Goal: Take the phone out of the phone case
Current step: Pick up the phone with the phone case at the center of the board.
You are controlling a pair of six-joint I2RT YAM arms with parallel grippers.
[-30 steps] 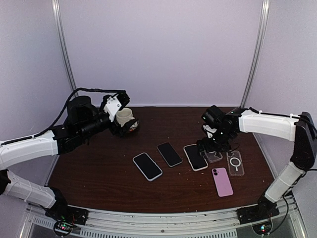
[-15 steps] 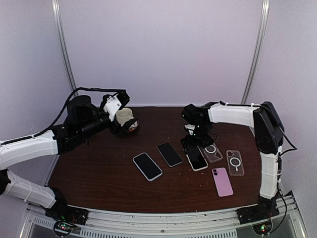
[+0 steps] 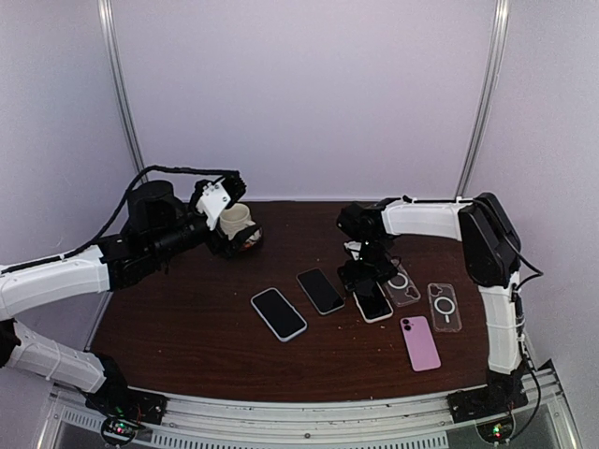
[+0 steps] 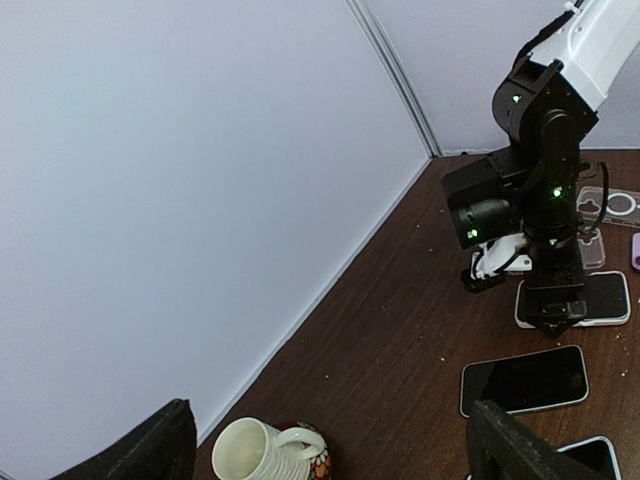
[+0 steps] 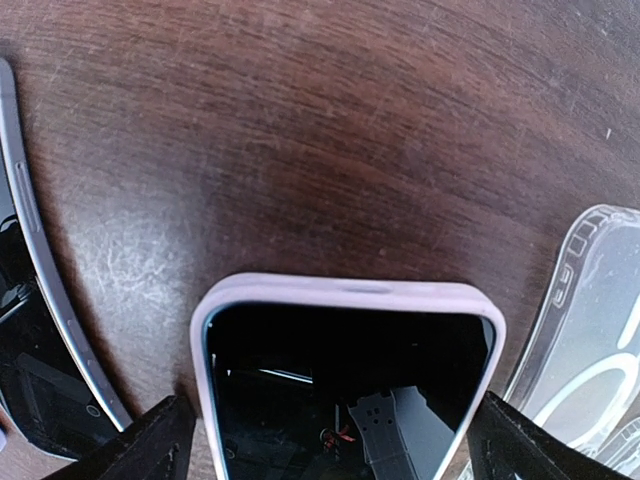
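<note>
The phone (image 5: 345, 385) lies face up with a black screen in a pale pink phone case (image 5: 350, 292). From the top view the phone case (image 3: 372, 302) is the rightmost of three face-up phones. My right gripper (image 5: 340, 447) is open, low over the phone's far end, one finger on each long side and neither pressing it. In the top view the right gripper (image 3: 361, 277) hangs just above that end. My left gripper (image 4: 330, 452) is open and empty, raised near a cream mug (image 4: 262, 450) at the back left.
Two more phones (image 3: 278, 313) (image 3: 320, 291) lie left of the cased one. Two clear cases (image 3: 402, 285) (image 3: 444, 307) and a pink phone lying face down (image 3: 420, 342) sit to its right. The mug (image 3: 237, 221) stands by the left gripper (image 3: 228, 224).
The right arm swung left, away from the clear cases, and its gripper now sits over the far end of the cased phone. The left arm has stayed still.
</note>
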